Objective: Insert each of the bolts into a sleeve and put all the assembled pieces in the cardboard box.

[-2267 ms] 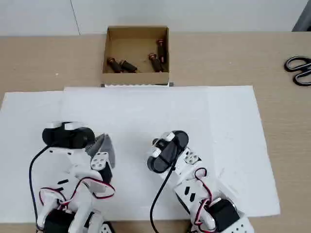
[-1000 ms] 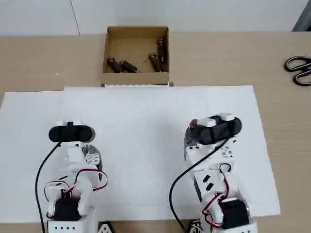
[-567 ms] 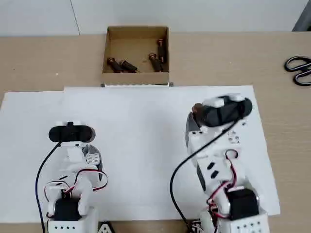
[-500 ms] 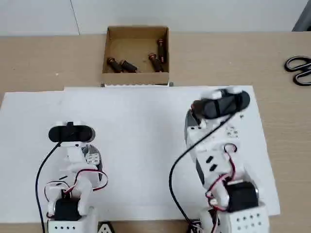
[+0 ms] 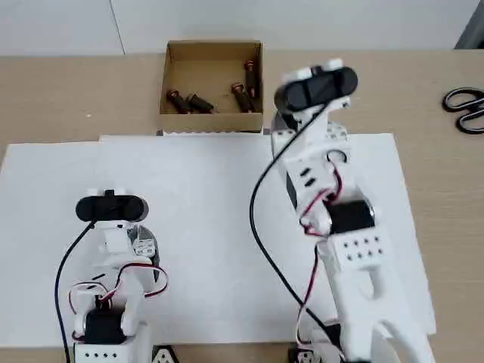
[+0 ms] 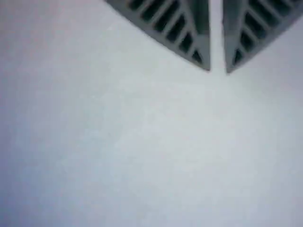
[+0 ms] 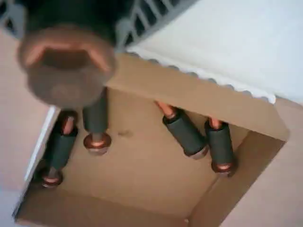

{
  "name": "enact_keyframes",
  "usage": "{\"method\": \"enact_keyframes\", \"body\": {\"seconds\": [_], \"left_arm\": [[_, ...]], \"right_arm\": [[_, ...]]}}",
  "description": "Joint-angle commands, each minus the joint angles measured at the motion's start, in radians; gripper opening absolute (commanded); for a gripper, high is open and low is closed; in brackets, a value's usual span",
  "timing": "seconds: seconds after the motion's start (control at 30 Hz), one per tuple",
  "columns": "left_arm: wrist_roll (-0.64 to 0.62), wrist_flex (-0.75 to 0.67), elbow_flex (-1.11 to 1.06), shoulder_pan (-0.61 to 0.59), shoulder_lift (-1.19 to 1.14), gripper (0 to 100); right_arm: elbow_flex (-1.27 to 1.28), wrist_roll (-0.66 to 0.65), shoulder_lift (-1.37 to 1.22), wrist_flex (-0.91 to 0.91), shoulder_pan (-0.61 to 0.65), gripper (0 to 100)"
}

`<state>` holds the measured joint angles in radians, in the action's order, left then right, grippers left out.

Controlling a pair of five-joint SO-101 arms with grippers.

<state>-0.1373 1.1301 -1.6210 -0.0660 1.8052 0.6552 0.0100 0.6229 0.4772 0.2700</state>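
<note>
The right gripper (image 7: pixel 71 16) is clamped on a bolt-and-sleeve piece (image 7: pixel 66 71), held by the near right corner of the cardboard box (image 5: pixel 214 121), where four assembled pieces (image 7: pixel 185 133) lie. Likely the drop-off step: next, centre it over the box and release. The left gripper (image 6: pixel 217 66), nearly closed on nothing, hangs over white paper (image 5: pixel 212 197) on a wooden table (image 5: pixel 76 91); scissors (image 5: pixel 465 108) lie far right.

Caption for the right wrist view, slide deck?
Held bolt-and-sleeve piece near the cardboard box; four assembled pieces lie inside.
</note>
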Motion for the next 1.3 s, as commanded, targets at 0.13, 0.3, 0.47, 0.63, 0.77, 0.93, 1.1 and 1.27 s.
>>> {"method": "enact_keyframes", "body": {"seconds": [0.13, 0.3, 0.47, 0.63, 0.77, 0.93, 1.1, 1.27], "left_arm": [[0.005, -0.021, 0.004, -0.006, 0.012, 1], [0.005, -0.021, 0.004, -0.006, 0.012, 1], [0.005, -0.021, 0.004, -0.006, 0.012, 1], [0.005, -0.021, 0.004, -0.006, 0.012, 1], [0.005, -0.021, 0.004, -0.006, 0.012, 1], [0.005, -0.021, 0.004, -0.006, 0.012, 1], [0.005, -0.021, 0.004, -0.006, 0.012, 1], [0.005, -0.021, 0.004, -0.006, 0.012, 1]], "right_arm": [[-0.376, -0.009, -0.389, -0.147, -0.001, 0.3], [-0.698, -0.009, -0.665, -0.159, 0.001, 0.3], [-0.994, -0.035, -0.934, -0.159, 0.015, 0.3], [-1.224, -0.107, -1.164, -0.159, 0.065, 0.3], [-1.373, -0.11, -1.297, -0.159, 0.105, 0.4], [-1.479, -0.112, -1.399, -0.148, 0.117, 3.9], [-1.514, -0.112, -1.412, -0.039, 0.117, 24.4], [-1.567, -0.112, -1.409, 0.016, 0.105, 25.8]]}}
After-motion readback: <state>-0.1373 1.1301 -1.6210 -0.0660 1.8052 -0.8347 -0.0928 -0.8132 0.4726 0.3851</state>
